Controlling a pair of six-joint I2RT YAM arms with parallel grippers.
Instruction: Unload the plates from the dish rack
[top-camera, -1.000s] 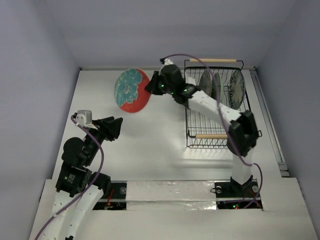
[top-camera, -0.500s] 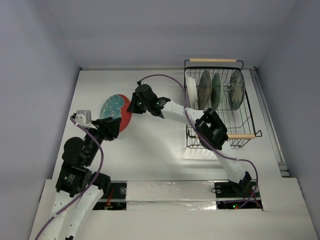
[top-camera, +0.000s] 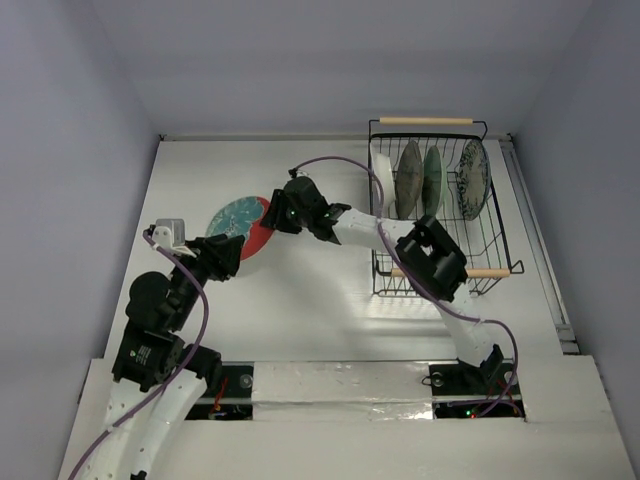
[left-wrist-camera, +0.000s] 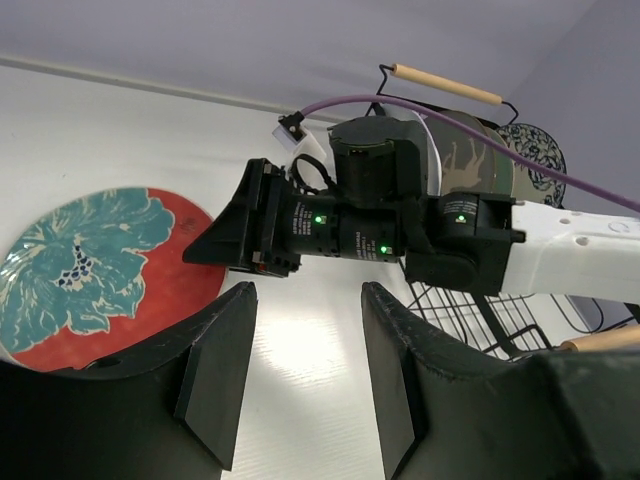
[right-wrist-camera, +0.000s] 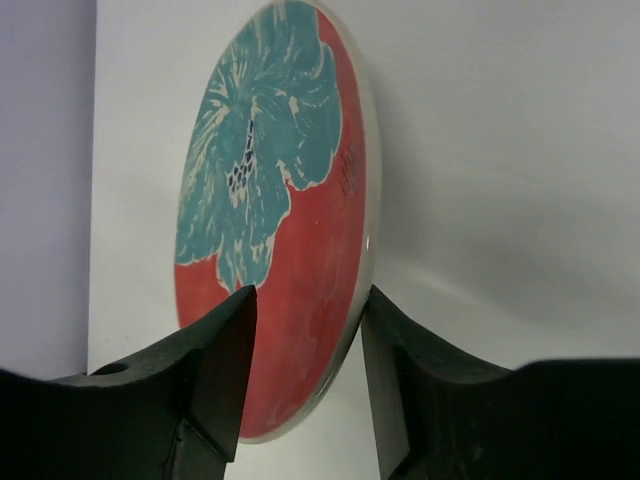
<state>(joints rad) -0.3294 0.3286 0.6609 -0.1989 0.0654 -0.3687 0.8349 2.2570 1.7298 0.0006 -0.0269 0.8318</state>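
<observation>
The teal-and-red plate (top-camera: 238, 224) lies on the white table at the left; it also shows in the left wrist view (left-wrist-camera: 90, 265) and the right wrist view (right-wrist-camera: 280, 200). My right gripper (top-camera: 270, 217) is open, its jaws straddling the plate's right rim (right-wrist-camera: 308, 295). My left gripper (top-camera: 231, 251) is open and empty, just in front of the plate (left-wrist-camera: 308, 295). The black wire dish rack (top-camera: 400, 260) at the right holds the white plate (top-camera: 383, 185), the speckled plate (top-camera: 408, 178), the teal-green plate (top-camera: 432, 180) and the blue floral plate (top-camera: 472, 178), all upright.
The rack's wooden handles are at its far end (top-camera: 427, 121) and near right (top-camera: 470, 272). My right arm (top-camera: 400, 230) stretches across the rack's left side. Grey walls close the table at the back and left. Purple cables run along both arms.
My right gripper carried the teal-and-red plate from the back middle down to the left. The plate has gone from tilted to lying nearly flat beside my left gripper. The rack stayed in place.
</observation>
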